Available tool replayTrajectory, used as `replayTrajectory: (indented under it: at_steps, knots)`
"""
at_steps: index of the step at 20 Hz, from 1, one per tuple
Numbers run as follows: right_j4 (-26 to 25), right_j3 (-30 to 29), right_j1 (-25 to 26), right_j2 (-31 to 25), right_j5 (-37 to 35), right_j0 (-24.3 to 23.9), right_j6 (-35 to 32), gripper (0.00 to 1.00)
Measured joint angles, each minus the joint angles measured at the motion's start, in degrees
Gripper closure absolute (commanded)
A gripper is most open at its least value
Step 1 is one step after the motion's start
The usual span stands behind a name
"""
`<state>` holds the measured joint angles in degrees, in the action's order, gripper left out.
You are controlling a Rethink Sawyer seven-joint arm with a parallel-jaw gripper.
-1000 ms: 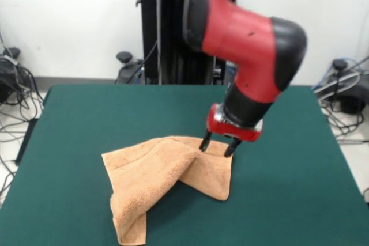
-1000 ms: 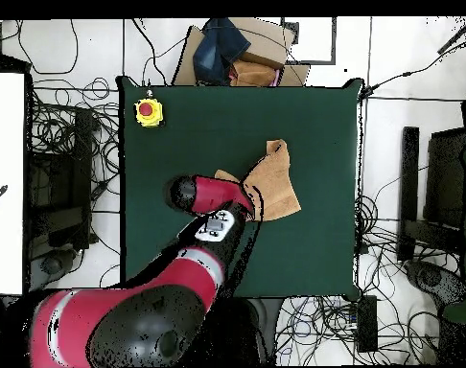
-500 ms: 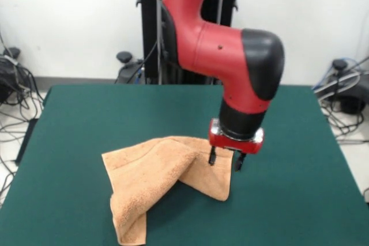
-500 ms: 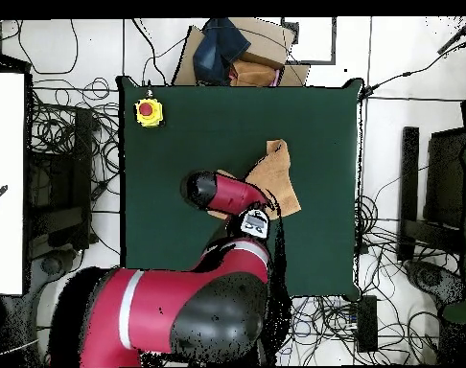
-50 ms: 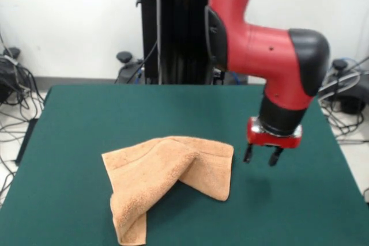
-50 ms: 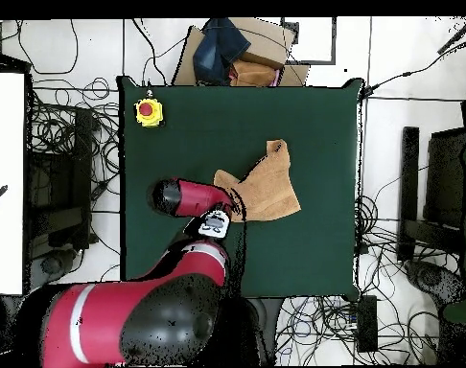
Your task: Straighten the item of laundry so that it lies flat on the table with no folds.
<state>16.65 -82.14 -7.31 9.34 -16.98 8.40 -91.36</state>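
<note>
The item of laundry [image 5: 167, 174], a peach-orange towel, lies crumpled on the green table [image 5: 104, 113], with one flap folded diagonally across its middle and a narrow end trailing toward the near edge. My gripper [image 5: 260, 156] hovers just above the table to the right of the towel's right corner, apart from it. It is open, with nothing between its fingers [image 5: 248, 154]. From overhead the towel [image 6: 267, 184] lies near the middle of the table [image 6: 314, 115], and the red arm [image 6: 194, 197] beside it hides the gripper.
A yellow box with a red button [image 6: 148, 111] sits at one table corner. A cardboard box [image 6: 244, 53] stands on the floor past the table's top edge in the overhead view. Cables lie on the floor around the table.
My gripper has moved right in the front view, off the towel's far right corner and onto bare table, still open and empty. The towel has kept its shape.
</note>
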Motion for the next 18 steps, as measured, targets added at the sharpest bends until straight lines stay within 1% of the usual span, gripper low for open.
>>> replayTrajectory:
  at_steps: [7, 12, 18]
  knots:
    - [0.19, 0.01, 1.7, 0.19, 0.0, 2.0, 0.0, 0.0]
    - [0.19, 0.22, 3.52, 1.68, 0.01, 2.04, 0.0, 0.0]
    - [0.21, 0.24, 4.33, 2.88, 0.01, 1.4, 0.0, 0.0]
